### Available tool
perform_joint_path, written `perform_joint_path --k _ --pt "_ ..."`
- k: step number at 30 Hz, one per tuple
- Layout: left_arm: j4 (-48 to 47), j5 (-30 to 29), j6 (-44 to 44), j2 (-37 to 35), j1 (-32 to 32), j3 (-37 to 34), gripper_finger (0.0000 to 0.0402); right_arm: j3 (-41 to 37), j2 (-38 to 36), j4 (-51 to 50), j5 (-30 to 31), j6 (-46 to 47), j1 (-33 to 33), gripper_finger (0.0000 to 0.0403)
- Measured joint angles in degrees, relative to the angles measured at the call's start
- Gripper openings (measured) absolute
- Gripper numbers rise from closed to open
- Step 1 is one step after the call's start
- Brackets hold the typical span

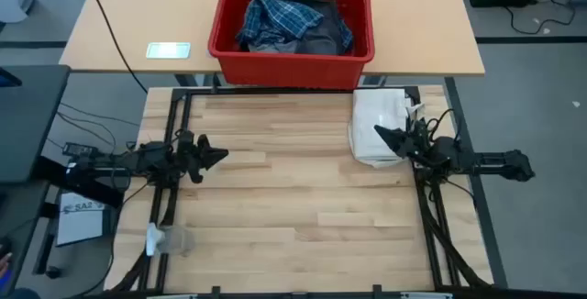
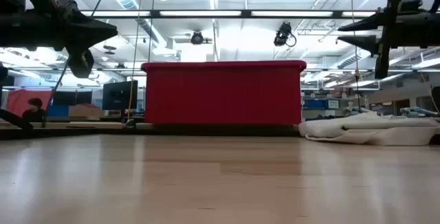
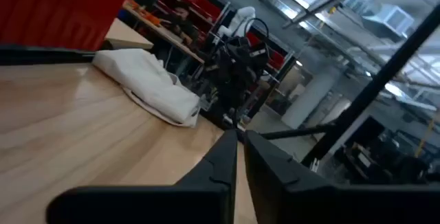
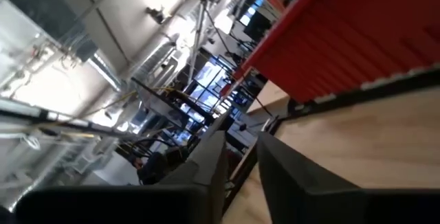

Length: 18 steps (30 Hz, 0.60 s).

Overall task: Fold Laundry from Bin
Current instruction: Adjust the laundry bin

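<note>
High view count: 1 bin (image 1: 292, 26), red, at 12 o'clock beyond the worktop (image 1: 293, 207) edge, on a paler table (image 1: 138, 15).
Laundry: 1 heap (image 1: 295, 24) inside bin; blue-white plaid piece on top, dark grey piece beside/under it; further pieces can't be counted.
White cloth bundle: 1 (image 1: 378, 127), on worktop at 2 o'clock, just below bin's right corner.
Arms: 2, both raised off worktop, neither touching bin or laundry.
Left hand (image 1: 218, 155): at 9 o'clock, points toward centre, fingers (image 3: 223, 159) nearly together w/ a thin slit, holds nothing.
Right hand (image 1: 381, 135): at 3 o'clock, tip over white bundle's edge, points toward centre; fingers (image 4: 206, 162) apart by a narrow gap, nothing between them.
Other: 1 white card (image 1: 168, 50) on pale table at 11 o'clock.
</note>
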Motion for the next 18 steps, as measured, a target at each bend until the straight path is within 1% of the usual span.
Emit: perform_joint_path --k 3,5,9,12,15,18 --pt "-0.4 -0.8 -1.2 0.6 0.0 0.4 0.0054 0.0 1.8 0.2 0.2 4.3 0.0 0.0131" --pt "-0.5 -0.8 -1.3 1.7 0.0 1.3 0.0061 0.0 2.9 0.4 -0.1 5.4 0.0 0.0153" --pt "-0.3 -0.9 -1.5 5.9 0.0 4.1 0.0070 0.0 5.3 5.3 0.1 6.1 0.0 0.0183" --pt "-0.4 -1.4 -1.6 10.8 0.0 7.3 0.0073 0.0 7.2 11.0 1.0 6.2 0.0 0.0194" --pt "-0.3 -5.0 -3.8 16.6 0.5 12.2 0.0076 0.0 8.8 16.3 2.3 5.5 0.0 0.0196" --pt "-0.6 -8.4 -5.8 22.7 2.8 17.8 0.0081 0.0 10.2 19.3 2.4 3.5 0.0 0.0197"
